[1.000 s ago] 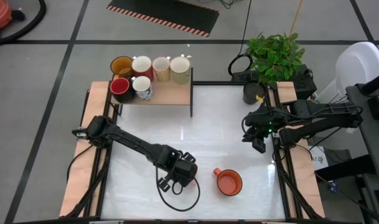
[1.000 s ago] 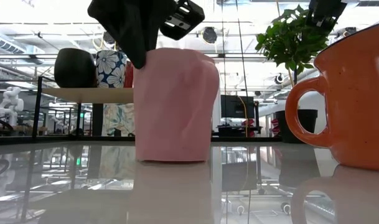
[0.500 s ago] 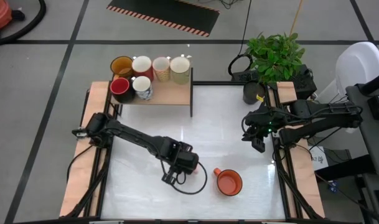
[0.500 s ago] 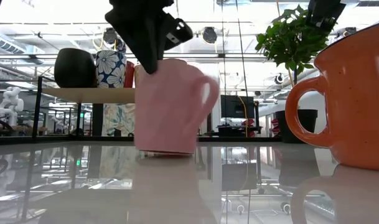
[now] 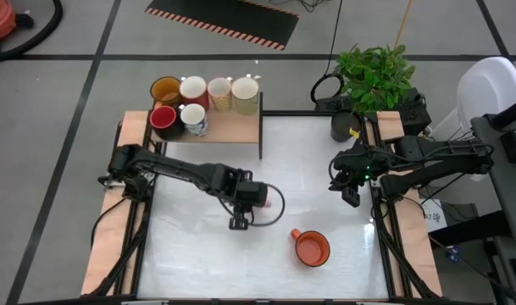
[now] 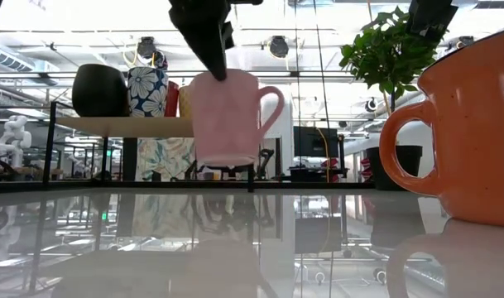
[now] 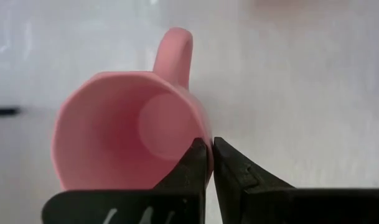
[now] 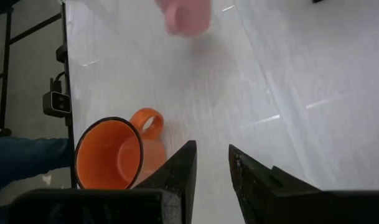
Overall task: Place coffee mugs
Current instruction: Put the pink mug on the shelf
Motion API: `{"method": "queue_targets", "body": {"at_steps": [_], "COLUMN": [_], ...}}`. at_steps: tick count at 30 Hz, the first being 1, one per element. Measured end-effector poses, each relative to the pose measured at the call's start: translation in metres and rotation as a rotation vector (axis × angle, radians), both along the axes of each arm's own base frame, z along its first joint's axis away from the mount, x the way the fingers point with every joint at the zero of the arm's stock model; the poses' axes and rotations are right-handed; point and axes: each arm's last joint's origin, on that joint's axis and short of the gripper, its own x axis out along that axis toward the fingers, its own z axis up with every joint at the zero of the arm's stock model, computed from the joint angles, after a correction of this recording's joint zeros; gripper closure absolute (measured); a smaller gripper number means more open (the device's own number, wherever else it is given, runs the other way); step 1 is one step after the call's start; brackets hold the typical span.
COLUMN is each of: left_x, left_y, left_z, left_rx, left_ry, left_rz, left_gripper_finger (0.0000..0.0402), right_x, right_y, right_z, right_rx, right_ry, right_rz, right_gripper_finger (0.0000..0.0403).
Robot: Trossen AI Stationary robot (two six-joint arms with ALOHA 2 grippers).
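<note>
The pink mug (image 6: 227, 116) is being carried clear of the white worktop (image 5: 325, 169) by the left gripper (image 7: 209, 155), whose fingers (image 7: 192, 165) are being pressed together on the mug's rim, one inside and one outside the wall. In the high view the mug is being held near the middle of the worktop, handle pointing toward the right edge. The step in hand is judged to be the transfer of this mug to the wooden shelf (image 5: 232, 125) at the worktop's far-left corner, where six mugs are being kept: an amber-yellow mug (image 5: 165, 89), a red mug (image 5: 163, 119) and several pale ones, among them a flowered mug (image 5: 194, 119). The next move is judged to call for travel toward that shelf, enough height to clear its edge, and a set-down on the bare wood near its front right.

The orange mug (image 5: 311, 247) is being left upright near the worktop's near edge, empty as far as is visible. The right gripper (image 8: 211, 165) is being held idle above the right edge, its fingers slightly spread and gripping nothing.
</note>
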Motion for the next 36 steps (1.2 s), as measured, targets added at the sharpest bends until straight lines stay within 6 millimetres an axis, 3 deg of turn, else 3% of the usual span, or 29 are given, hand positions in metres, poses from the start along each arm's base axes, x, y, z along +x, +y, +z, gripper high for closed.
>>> {"method": "queue_targets", "body": {"at_steps": [11,21,36], "left_x": [-0.026,-0.053,-0.068], "left_y": [0.041,0.079,0.109], "left_z": [0.030,0.064,0.080], "left_rx": [0.053,0.076,0.098], "left_ry": [0.021,-0.064,-0.065], "left_rz": [0.177,0.398,0.469], "left_gripper_finger": [0.0389,0.0389,0.0389], "right_x": [0.000,0.000,0.001], "right_y": [-0.001,-0.001,-0.001], "right_z": [0.000,0.000,0.001], "right_rx": [-0.021,-0.036,-0.018], "right_ry": [-0.002,-0.006,-0.015], "right_rz": [-0.010,-0.025,-0.053], "right_gripper_finger": [0.0326,0.0326,0.0326]}}
